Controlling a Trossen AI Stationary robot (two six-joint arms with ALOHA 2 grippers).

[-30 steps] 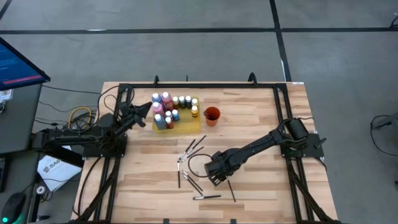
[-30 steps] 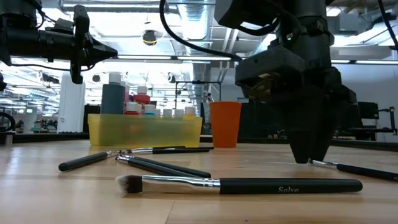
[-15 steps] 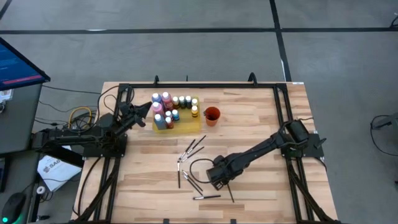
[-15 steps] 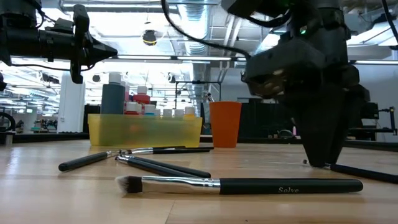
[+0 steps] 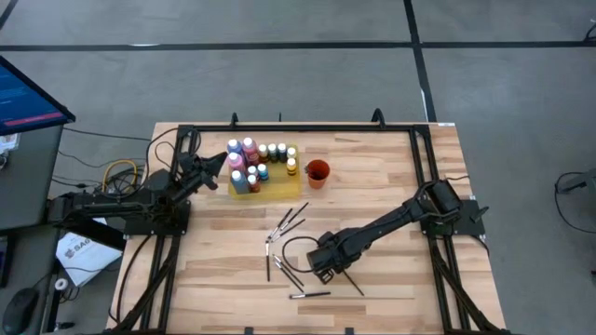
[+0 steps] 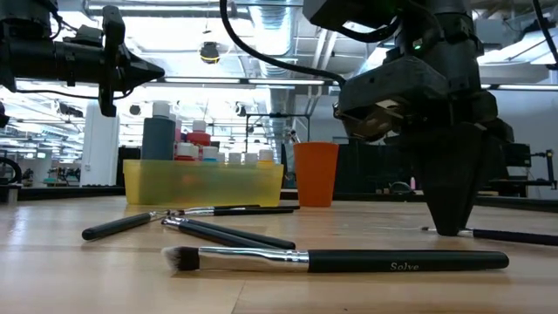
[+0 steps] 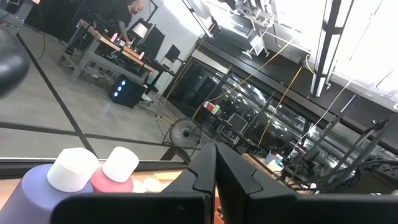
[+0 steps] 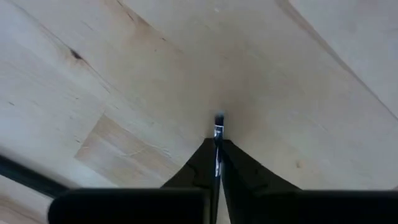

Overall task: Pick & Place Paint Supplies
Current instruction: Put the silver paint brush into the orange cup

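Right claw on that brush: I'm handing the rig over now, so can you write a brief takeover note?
Right claw: down at the table, shut on a thin brush that lies flat on the wood.
Left claw: shut, empty, waiting beside the bottles.
Paint bottles: grouped in the yellow bin, next to the orange cup.
Other brushes: scattered mid-table; one large brush lies near the front edge.
Done: brush gripped.
Left: lift and place it, then the remaining brushes.
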